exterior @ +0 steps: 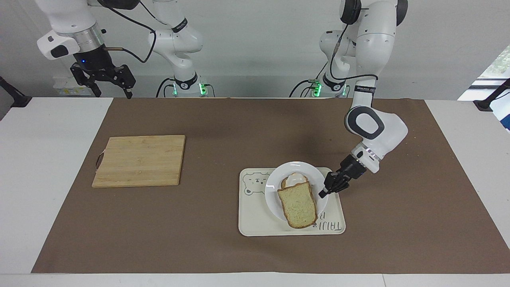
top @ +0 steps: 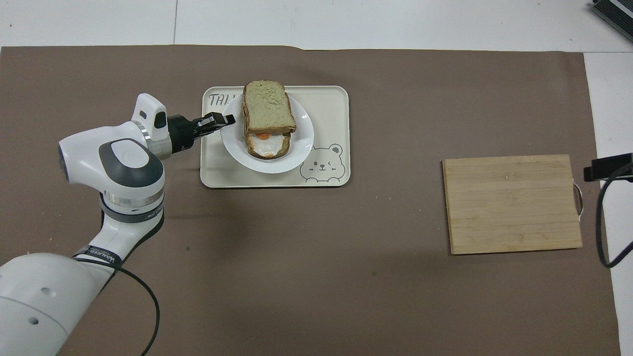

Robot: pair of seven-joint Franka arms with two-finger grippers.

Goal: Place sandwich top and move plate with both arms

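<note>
White plate with sandwich top sits over the tray, rim pinched by left tool.

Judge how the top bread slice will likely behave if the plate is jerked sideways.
The sandwich top lies loose and off-centre on the egg, overhanging the plate, so it may slide. It looks light, probably soft.

The cream tray is carrying printed lettering: in the overhead view "TAI" is showing at its corner farthest from the robots, toward the left arm's end, with the rest covered by the plate. In the facing view the same print is appearing upside down as "TAIJI", beside a small paw mark. A dark band on the left arm is reading "WANEEO", as far as it can be made out.
</note>
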